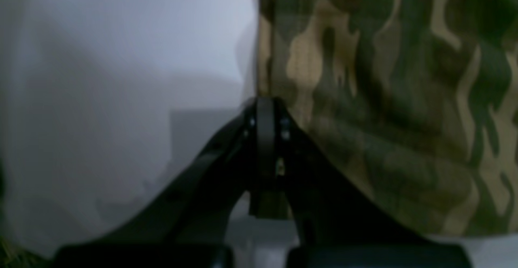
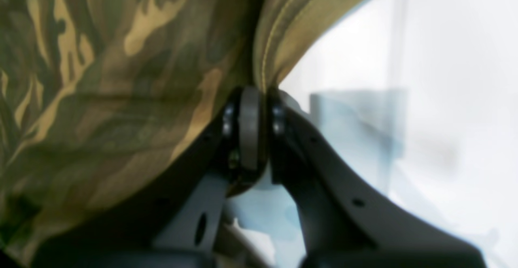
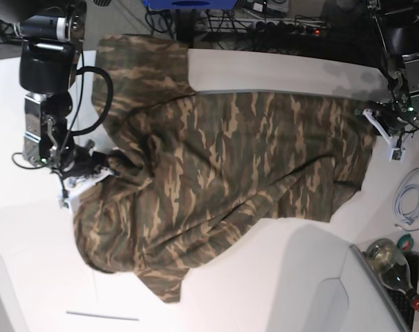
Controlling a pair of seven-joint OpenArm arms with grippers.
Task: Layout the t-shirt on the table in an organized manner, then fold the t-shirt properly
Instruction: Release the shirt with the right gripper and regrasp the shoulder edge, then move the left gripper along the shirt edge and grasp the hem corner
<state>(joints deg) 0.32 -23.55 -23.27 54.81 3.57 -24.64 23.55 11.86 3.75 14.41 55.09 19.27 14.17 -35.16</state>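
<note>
Camouflage t-shirt (image 3: 216, 152), each tool (image 1: 265, 114) (image 2: 263, 98) pinching its cloth, coiled cable (image 3: 410, 200) only in base view

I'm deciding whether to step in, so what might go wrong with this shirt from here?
The right gripper pinches bunched cloth, so pulling could set creases into the t-shirt. The left gripper holds only an edge, which might slip out under tension.

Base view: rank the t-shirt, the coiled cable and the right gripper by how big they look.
1. T-shirt
2. Right gripper
3. Coiled cable
</note>
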